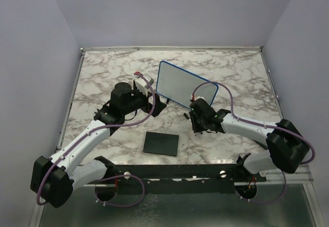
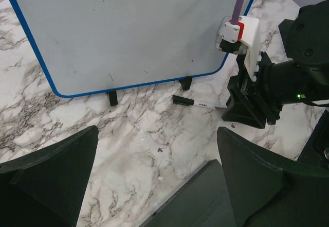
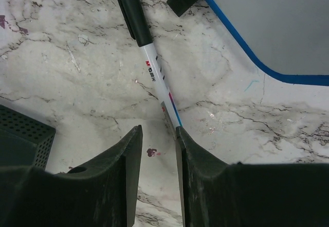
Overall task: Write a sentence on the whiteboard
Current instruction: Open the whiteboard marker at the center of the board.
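The left arm [image 1: 85,139] is stretched from its base at the near left corner diagonally across the white-and-grey marbled tabletop [image 1: 113,67], its wrist brought close to the left end of the white rectangular whiteboard with the thin blue rim [image 1: 187,85]. The left gripper [image 2: 157,134] is held high over the marble with its jaws spread fully wide; nothing is grasped or touched by it.

The right arm [image 1: 247,126] is bent inward from the near right corner, and its wrist is lowered just in front of the board's right end. The right gripper [image 3: 159,134] is seen with its jaws partly apart and bare marble showing in the gap. The tail of a white-barrelled marker pen with a black cap [image 3: 149,57] is met by the inner edge of one finger [image 3: 200,175] only, so the pen is not clamped.

The whiteboard is stood on two small black feet [image 2: 113,98] at mid-table, leaned back, with its face turned toward the arms. In the top view its long axis is seen running from far left to near right. A few small dark specks are carried on its face.

The marker is laid flat on the table just beside the board's lower edge, with its cap pointed away from the right gripper toward one foot.

A flat black square pad [image 1: 161,143] is placed nearer the bases, apart from the board.
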Controlling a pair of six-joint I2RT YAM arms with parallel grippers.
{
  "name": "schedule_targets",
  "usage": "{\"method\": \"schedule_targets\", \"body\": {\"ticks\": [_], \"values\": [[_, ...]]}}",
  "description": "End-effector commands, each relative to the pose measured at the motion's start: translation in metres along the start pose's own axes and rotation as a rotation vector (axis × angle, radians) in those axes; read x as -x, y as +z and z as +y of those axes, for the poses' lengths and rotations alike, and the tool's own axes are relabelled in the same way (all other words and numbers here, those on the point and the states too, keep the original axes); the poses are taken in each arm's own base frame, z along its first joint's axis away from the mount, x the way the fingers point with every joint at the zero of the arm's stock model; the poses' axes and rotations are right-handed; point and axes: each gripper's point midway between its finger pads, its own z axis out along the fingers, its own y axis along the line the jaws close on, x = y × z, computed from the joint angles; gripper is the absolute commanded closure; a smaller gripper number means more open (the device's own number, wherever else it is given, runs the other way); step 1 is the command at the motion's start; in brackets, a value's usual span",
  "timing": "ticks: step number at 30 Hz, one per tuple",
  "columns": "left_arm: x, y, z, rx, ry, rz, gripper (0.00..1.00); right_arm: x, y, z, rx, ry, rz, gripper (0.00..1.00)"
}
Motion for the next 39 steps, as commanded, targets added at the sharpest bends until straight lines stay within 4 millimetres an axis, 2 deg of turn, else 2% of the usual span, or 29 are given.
{"method": "schedule_targets", "body": {"ticks": [1, 10, 15, 20, 25, 28, 32, 37, 39], "values": [[-0.002, -0.002, -0.009, -0.045, 0.023, -0.003, 0.01, 0.006, -0.001, -0.002, -0.027, 0.002, -0.01, 0.63], [-0.001, -0.004, -0.011, -0.048, 0.029, -0.009, 0.01, -0.008, 0.007, -0.007, -0.063, 0.019, 0.042, 0.63], [-0.005, -0.008, -0.012, -0.047, 0.039, -0.004, 0.01, -0.014, 0.012, -0.005, -0.059, 0.024, 0.069, 0.68], [-0.008, -0.011, -0.015, -0.051, 0.053, -0.003, 0.01, -0.018, 0.018, -0.005, -0.072, 0.03, 0.095, 0.77], [-0.018, -0.011, -0.023, -0.05, 0.095, 0.017, 0.01, -0.019, 0.018, -0.001, -0.055, 0.029, 0.112, 0.99], [-0.03, -0.009, -0.036, -0.061, 0.152, 0.04, 0.01, -0.009, 0.001, 0.009, 0.01, 0.015, 0.103, 1.0], [-0.046, -0.01, -0.059, -0.092, 0.279, 0.054, 0.03, -0.001, -0.036, 0.032, 0.152, -0.002, 0.13, 1.0], [-0.06, -0.024, -0.089, -0.136, 0.473, 0.015, 0.05, -0.017, -0.083, 0.055, 0.341, -0.02, 0.231, 1.0], [-0.065, -0.03, -0.093, -0.117, 0.553, 0.004, 0.05, -0.022, -0.103, 0.064, 0.428, -0.042, 0.259, 1.0]]}}
